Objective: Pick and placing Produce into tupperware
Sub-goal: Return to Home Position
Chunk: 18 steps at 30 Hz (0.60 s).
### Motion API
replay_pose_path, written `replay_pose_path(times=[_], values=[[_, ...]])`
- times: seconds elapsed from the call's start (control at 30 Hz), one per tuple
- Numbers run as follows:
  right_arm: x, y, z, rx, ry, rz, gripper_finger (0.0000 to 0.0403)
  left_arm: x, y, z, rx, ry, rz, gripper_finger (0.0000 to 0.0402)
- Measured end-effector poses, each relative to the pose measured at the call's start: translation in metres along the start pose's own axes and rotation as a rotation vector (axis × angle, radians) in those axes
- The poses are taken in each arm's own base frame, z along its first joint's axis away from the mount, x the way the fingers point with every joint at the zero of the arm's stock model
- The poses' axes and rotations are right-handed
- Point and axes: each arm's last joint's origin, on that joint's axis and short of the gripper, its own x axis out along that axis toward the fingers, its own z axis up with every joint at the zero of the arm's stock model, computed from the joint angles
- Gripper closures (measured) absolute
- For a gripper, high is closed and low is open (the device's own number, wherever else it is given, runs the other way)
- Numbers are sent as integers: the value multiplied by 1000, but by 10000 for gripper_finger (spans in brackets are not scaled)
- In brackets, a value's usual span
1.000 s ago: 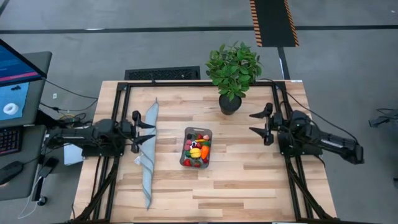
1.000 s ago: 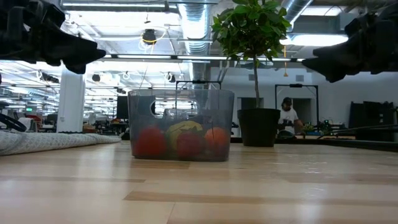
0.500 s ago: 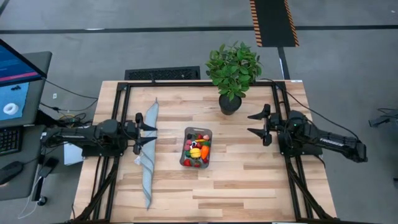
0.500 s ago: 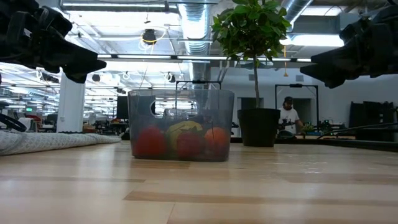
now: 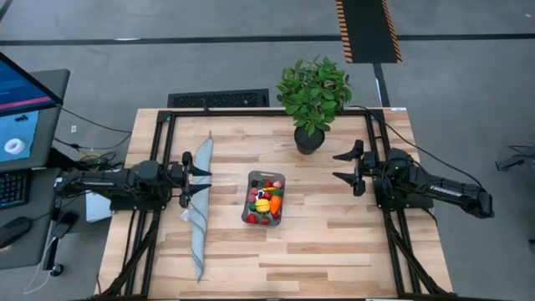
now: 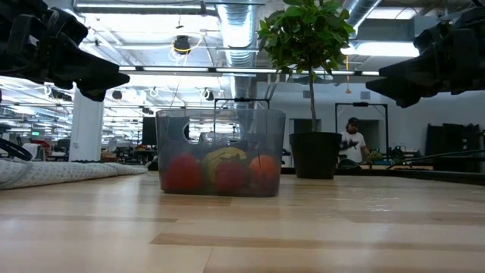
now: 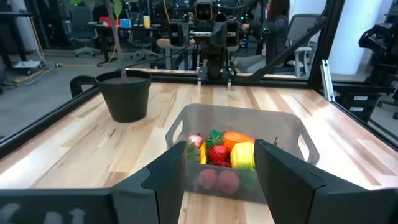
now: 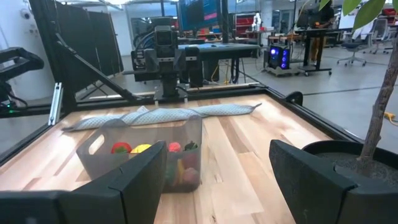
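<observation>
The clear greyish tupperware [image 5: 264, 199] stands on its base at the table's middle, and the produce [image 5: 266, 201] lies inside it: red berries, an orange carrot, a yellow piece. The low view shows the tupperware [image 6: 220, 152] with red and orange pieces behind its wall. My left gripper [image 5: 204, 181] hovers open above the table's left side, over the grey cloth strip, pointing at the tupperware [image 7: 239, 155]. My right gripper [image 5: 338, 166] hovers open on the right side, near the potted plant, also facing the tupperware [image 8: 144, 155]. Neither gripper touches anything.
A long grey folded cloth strip [image 5: 200, 205] lies along the table's left side, under my left gripper. A leafy potted plant [image 5: 313, 96] stands at the far edge, its pot [image 5: 308, 140] close to my right gripper. Bare wood shows around the tupperware and toward the near edge.
My left gripper has dipped a little, over the cloth strip. My right gripper has barely moved. In the last half second both have kept still. The tupperware and produce have not moved.
</observation>
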Motion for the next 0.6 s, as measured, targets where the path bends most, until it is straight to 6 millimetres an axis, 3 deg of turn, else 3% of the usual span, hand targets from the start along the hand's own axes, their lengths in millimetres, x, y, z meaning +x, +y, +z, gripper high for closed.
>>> replay_pose_path(times=[0.6], values=[[0,0,0,0,0,0,96,0,0,0,1,0,1,224]])
